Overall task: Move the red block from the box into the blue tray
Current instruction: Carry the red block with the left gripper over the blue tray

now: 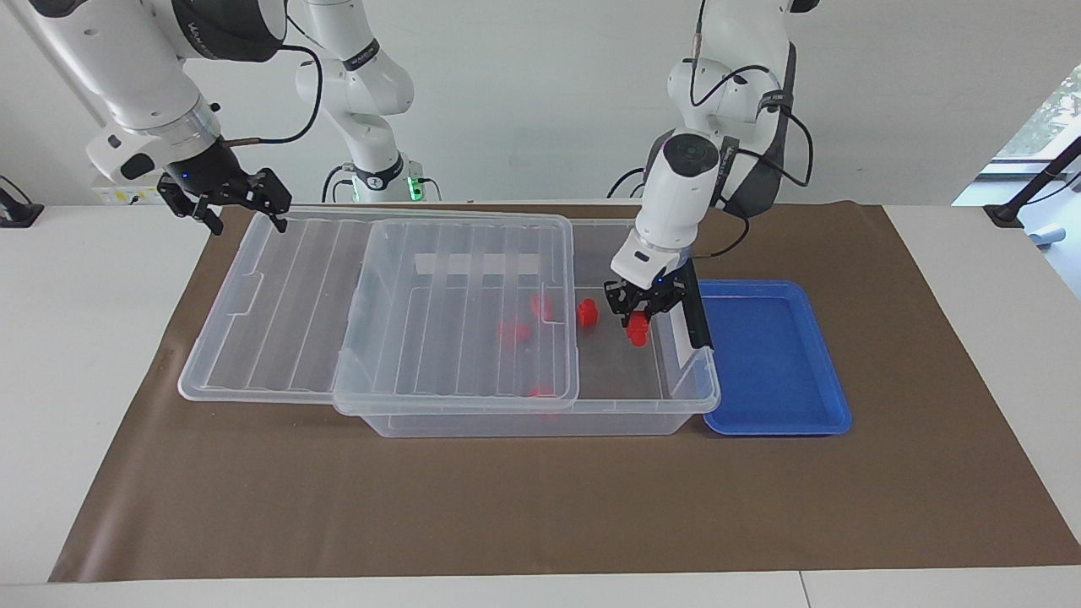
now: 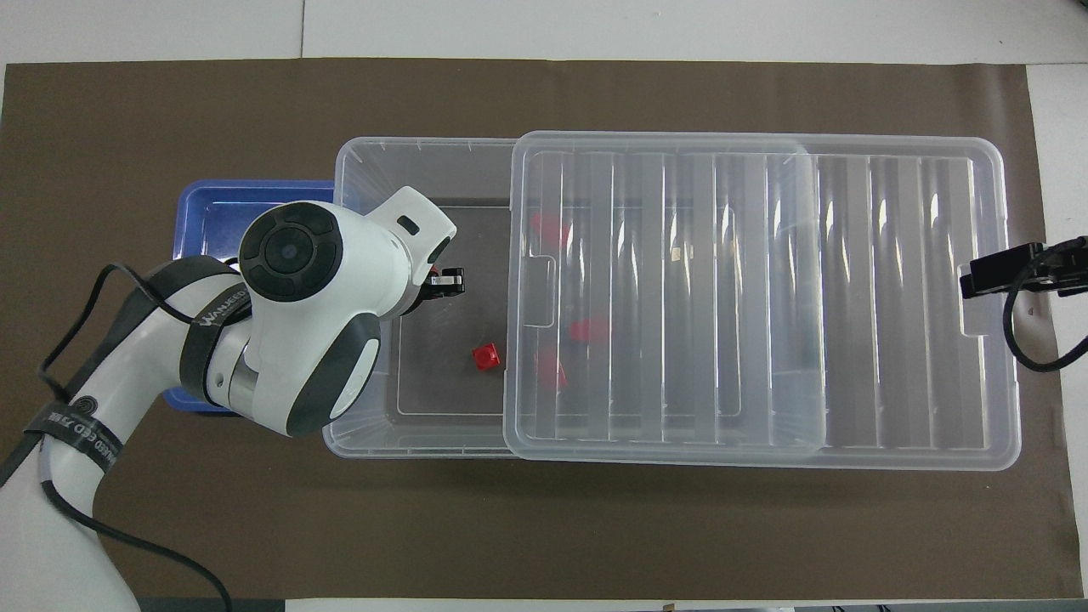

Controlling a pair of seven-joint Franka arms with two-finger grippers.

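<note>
The clear box (image 1: 540, 422) lies across the mat with its ribbed lid (image 1: 279, 295) slid toward the right arm's end, leaving the end by the blue tray (image 1: 777, 355) uncovered. My left gripper (image 1: 638, 319) reaches down into that uncovered end and is shut on a red block (image 1: 638, 333). In the overhead view the left arm hides this block and most of the left gripper (image 2: 448, 283). Another red block (image 1: 587, 312) lies loose on the box floor beside it. My right gripper (image 1: 245, 207) is wide open and starting to close by the middle of the lid's edge at the right arm's end.
More red blocks (image 2: 589, 330) show through the lid. A black clip handle (image 1: 697, 317) stands on the box wall between the left gripper and the tray. The tray holds nothing. A brown mat (image 1: 540, 507) covers the table.
</note>
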